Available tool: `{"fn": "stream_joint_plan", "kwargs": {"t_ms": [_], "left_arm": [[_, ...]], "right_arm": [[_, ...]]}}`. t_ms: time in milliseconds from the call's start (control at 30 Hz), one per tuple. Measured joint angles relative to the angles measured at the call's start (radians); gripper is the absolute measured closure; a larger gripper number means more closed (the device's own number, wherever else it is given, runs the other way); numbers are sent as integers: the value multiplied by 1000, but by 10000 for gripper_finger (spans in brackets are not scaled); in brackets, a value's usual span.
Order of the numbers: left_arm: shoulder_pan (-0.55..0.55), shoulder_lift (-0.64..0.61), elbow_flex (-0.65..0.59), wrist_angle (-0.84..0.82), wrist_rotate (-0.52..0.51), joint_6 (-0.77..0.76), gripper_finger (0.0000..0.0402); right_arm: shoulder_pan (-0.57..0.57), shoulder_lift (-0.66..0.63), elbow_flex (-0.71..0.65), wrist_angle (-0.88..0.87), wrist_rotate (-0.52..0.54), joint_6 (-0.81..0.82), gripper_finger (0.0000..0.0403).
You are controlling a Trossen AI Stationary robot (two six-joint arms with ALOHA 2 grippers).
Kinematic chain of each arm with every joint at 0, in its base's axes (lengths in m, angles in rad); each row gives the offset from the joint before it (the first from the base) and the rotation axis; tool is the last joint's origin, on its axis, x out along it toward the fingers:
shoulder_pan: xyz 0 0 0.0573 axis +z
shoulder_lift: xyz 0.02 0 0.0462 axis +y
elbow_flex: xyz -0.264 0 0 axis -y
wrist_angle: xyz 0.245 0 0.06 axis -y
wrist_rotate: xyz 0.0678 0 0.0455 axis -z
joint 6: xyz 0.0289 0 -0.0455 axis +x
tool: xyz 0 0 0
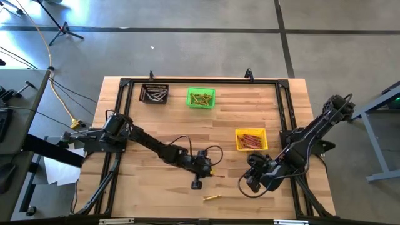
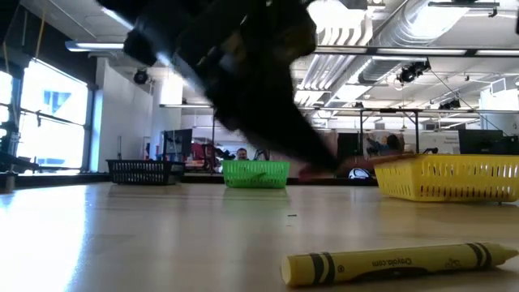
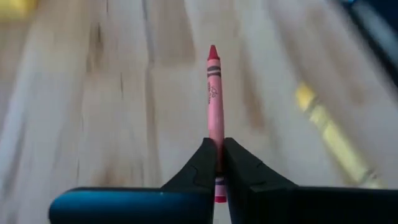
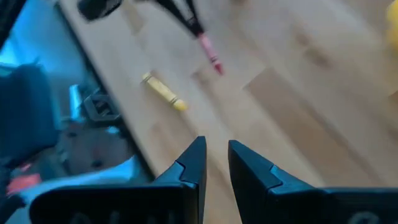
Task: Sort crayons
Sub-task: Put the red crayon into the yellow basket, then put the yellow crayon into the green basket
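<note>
The left gripper (image 3: 219,163) is pinching a red crayon (image 3: 214,99) near the table's front edge; a yellow crayon (image 2: 397,263), its label readable, is lying beside. The right gripper (image 4: 214,163) is standing slightly open, holding nothing.

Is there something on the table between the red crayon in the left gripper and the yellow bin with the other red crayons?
Nothing visible. The left gripper holds the red crayon, and bare wood lies between it and the yellow bin. The yellow crayon lies off to the side.
</note>
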Motion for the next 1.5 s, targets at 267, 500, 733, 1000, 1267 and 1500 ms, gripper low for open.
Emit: {"fn": "stream_joint_plan", "kwargs": {"t_ms": [267,500,733,1000,1267,1500], "left_arm": [[80,-3,189,10,-54,148,401],[232,55,368,11,-55,113,401],[322,178,544,13,53,74,399],[333,280,639,5,147,26,364],[346,267,640,-113,243,76,316],[385,178,641,-709,404,51,315]], "right_arm": [[86,0,0,172,-36,-1,350],[138,0,0,254,101,-2,350],[135,0,0,238,167,-2,350],[135,0,0,218,195,-2,350],[135,0,0,215,190,5,350],[135,1,0,51,99,122,350]]}}
